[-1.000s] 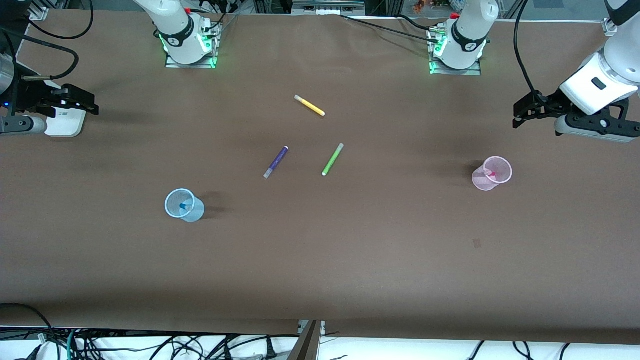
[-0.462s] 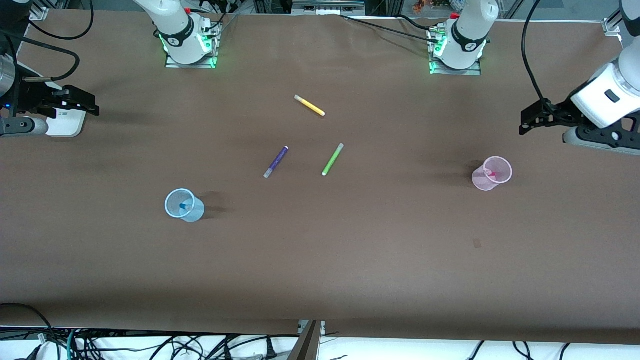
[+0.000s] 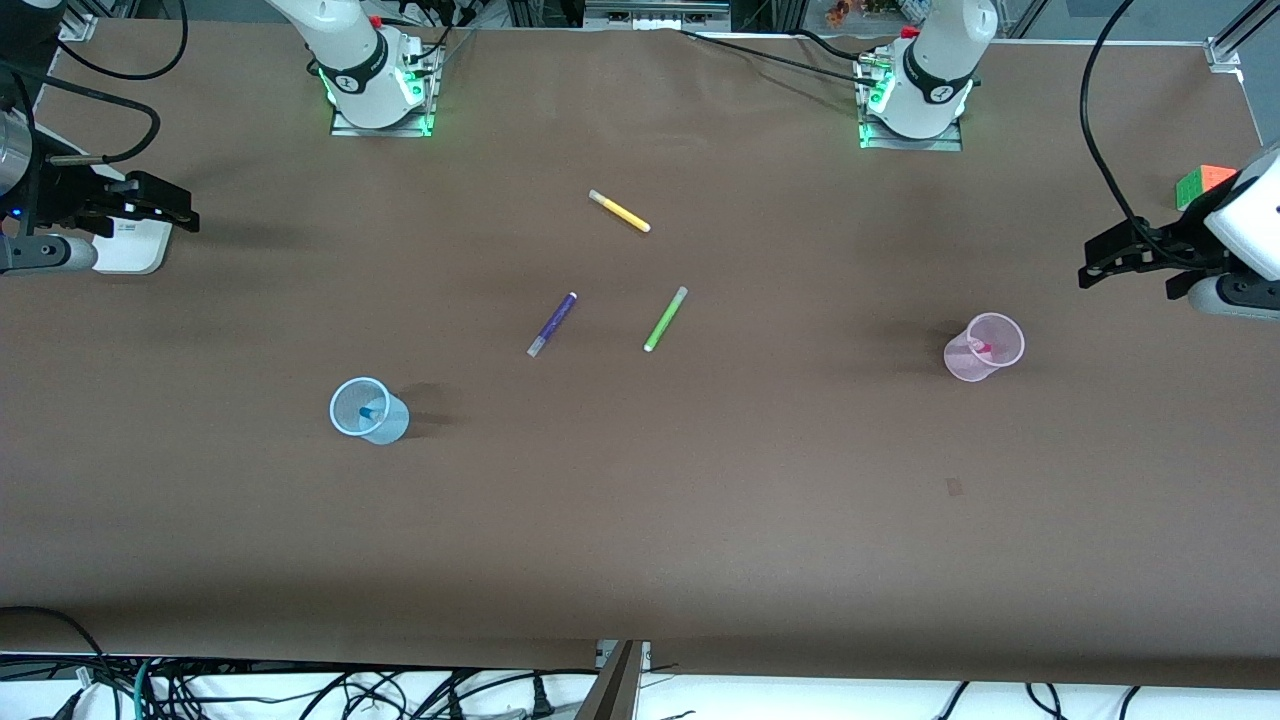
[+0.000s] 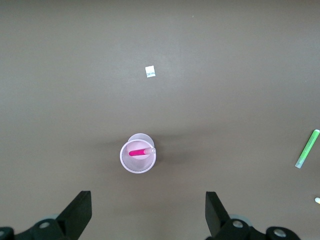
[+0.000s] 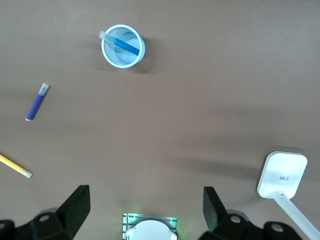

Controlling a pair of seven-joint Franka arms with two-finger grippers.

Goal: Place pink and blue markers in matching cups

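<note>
The pale blue cup (image 3: 368, 410) stands upright toward the right arm's end, with the blue marker (image 3: 371, 411) leaning inside it. They also show in the right wrist view: cup (image 5: 135, 57), marker (image 5: 122, 44). The pale pink cup (image 3: 983, 347) stands toward the left arm's end with the pink marker (image 3: 984, 349) inside; in the left wrist view: cup (image 4: 131, 164), marker (image 4: 140, 152). My left gripper (image 3: 1092, 265) (image 4: 148, 220) is open and empty, up in the air at the table's end, apart from the pink cup. My right gripper (image 3: 185, 210) (image 5: 145, 212) is open and empty, waiting at its end.
A purple pen (image 3: 552, 324), a lime-green pen (image 3: 665, 319) and a yellow pen (image 3: 619, 211) lie in the table's middle. A white device (image 3: 130, 245) lies under the right gripper. A colour cube (image 3: 1203, 183) sits by the left arm. Arm bases (image 3: 375, 90) stand along the table's edge.
My left arm has drawn away from the pink cup toward its end of the table, uncovering the colour cube. The right arm, cups and pens have not moved.
</note>
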